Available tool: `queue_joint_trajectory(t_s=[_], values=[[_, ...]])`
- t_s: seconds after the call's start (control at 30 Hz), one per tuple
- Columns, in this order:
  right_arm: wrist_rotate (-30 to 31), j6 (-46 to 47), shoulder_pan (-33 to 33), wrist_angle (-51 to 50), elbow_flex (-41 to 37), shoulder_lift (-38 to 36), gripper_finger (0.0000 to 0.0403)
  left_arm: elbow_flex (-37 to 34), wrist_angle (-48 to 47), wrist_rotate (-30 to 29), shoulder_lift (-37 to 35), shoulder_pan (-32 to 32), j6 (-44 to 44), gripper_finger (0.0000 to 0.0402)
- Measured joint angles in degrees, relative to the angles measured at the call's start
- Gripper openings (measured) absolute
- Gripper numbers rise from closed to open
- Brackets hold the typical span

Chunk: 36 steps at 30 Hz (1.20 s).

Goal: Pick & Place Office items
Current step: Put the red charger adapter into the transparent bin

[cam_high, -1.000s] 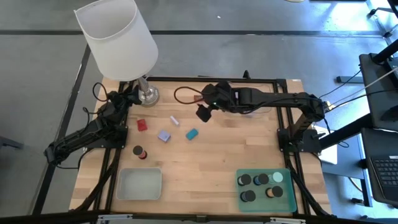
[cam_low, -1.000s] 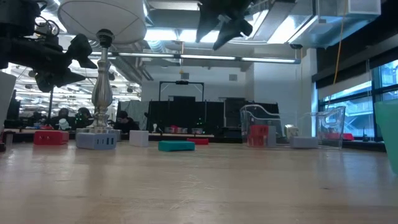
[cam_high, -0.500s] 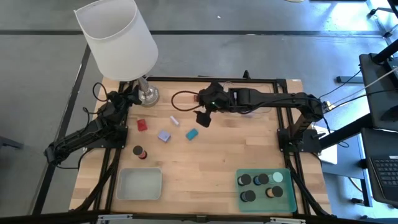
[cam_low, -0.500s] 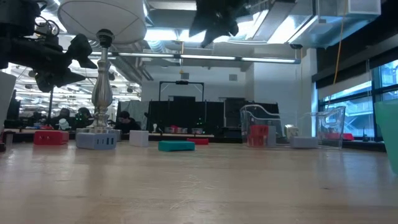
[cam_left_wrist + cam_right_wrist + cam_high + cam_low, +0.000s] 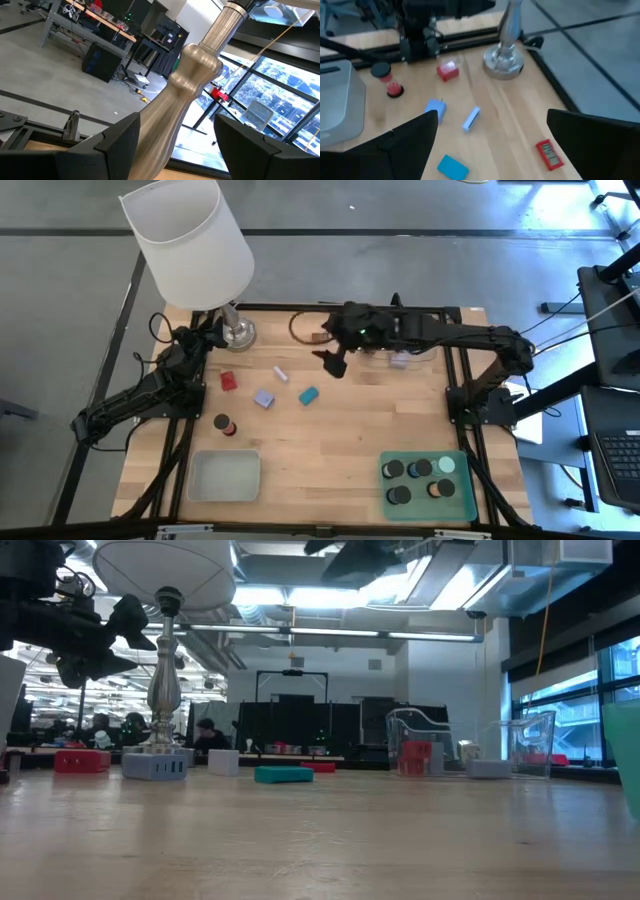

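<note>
Five office items lie loose on the wooden table: a red block (image 5: 228, 381), a lilac-blue block (image 5: 264, 398), a pale bit (image 5: 281, 373), a teal block (image 5: 308, 395) and a dark red-topped cylinder (image 5: 223, 425). All of them also show in the right wrist view, such as the red block (image 5: 448, 71) and the teal block (image 5: 452, 167). My right gripper (image 5: 333, 362) hangs open high above the table, right of the pale bit, holding nothing (image 5: 491, 120). My left gripper (image 5: 205, 340) waits open and level beside the lamp's base (image 5: 238, 333); the lamp's stem (image 5: 185, 95) shows between its fingers, farther off.
A large white-shaded lamp (image 5: 185, 240) stands at the far left corner. A grey tray (image 5: 225, 476) sits at the near left. At the near right is a green tray (image 5: 465, 500) holding several dark cylinders. A clear tray (image 5: 400, 360) lies under the right arm. A small red piece (image 5: 549, 154) lies near a cable loop (image 5: 296, 330).
My right gripper has risen, almost leaving the top of the low view, and has tipped up toward level while rolling a little. It stays open and holds nothing. The items on the table have not moved.
</note>
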Motion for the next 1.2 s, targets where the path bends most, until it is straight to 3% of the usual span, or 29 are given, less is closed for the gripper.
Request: queue_joint_trajectory(t_s=[0.2,0.5,0.7,0.97,1.2], values=[[-3.84,-0.06,-1.62,-3.06,0.0,-5.74,0.0378,0.0,0.0,0.0,-0.01,0.01,0.0,0.0251],[-2.81,-0.88,-2.6,-6.76,-1.01,-14.09,0.0378,0.0,0.0,-0.02,-0.01,0.0,0.0,0.0251],[0.82,7.75,-2.56,-4.94,-12.59,-23.73,0.0378,0.0,0.02,0.0,0.01,0.01,-0.06,0.0251],[7.08,17.79,-2.06,3.59,-31.79,-39.47,0.0378,0.0,0.53,-0.04,0.01,0.01,-6.52,0.0251],[8.59,23.87,-1.99,5.4,-42.28,-49.72,0.0378,0.0,0.54,-1.68,0.01,0.0,-6.16,0.0251]])
